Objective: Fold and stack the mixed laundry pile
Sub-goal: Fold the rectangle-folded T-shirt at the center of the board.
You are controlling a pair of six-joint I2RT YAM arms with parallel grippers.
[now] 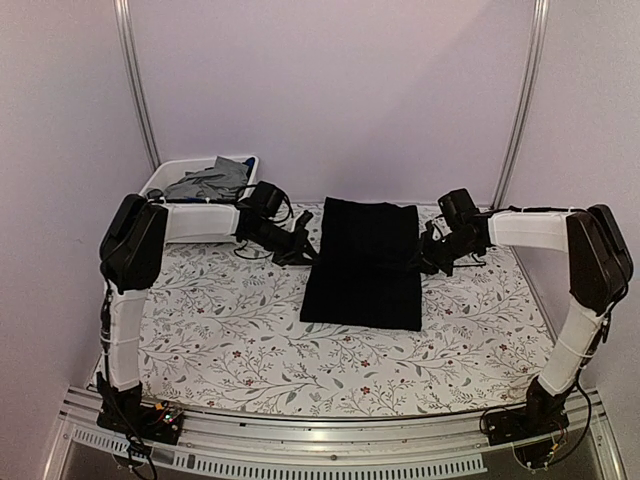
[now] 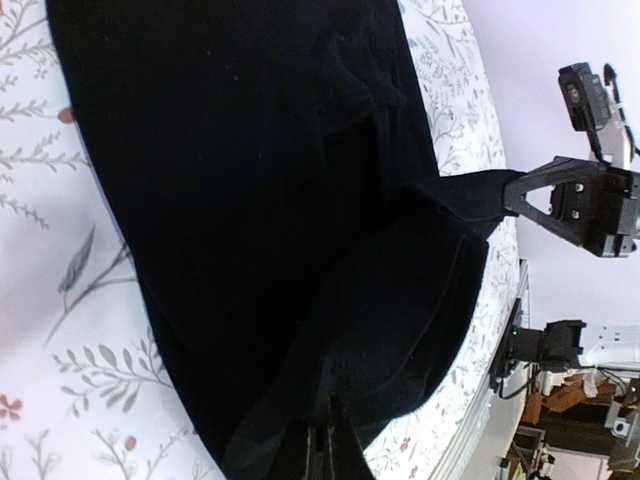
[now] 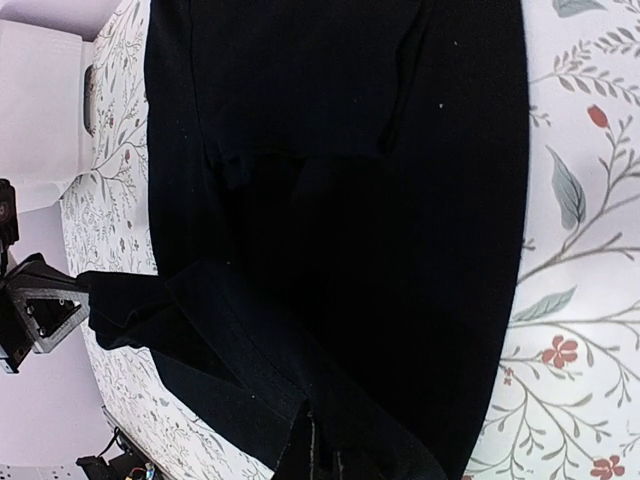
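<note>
The black T-shirt (image 1: 362, 262) lies as a long folded rectangle in the middle of the floral table. My left gripper (image 1: 300, 246) is at its left edge and is shut on a raised fold of the shirt (image 2: 300, 200); the closed fingertips (image 2: 326, 440) pinch black cloth. My right gripper (image 1: 426, 256) is at the right edge, shut on the shirt's hem (image 3: 330, 200), with its fingertips (image 3: 315, 445) pressed together on the fabric. Each wrist view shows the other gripper pulling a corner of cloth taut. A grey collared shirt (image 1: 210, 181) and a bit of blue garment (image 1: 249, 160) lie in the bin.
The white plastic bin (image 1: 163, 176) stands at the back left corner behind my left arm; it also shows in the right wrist view (image 3: 40, 120). The floral cloth (image 1: 230, 330) covers the table. A metal rail (image 1: 330, 440) runs along the near edge.
</note>
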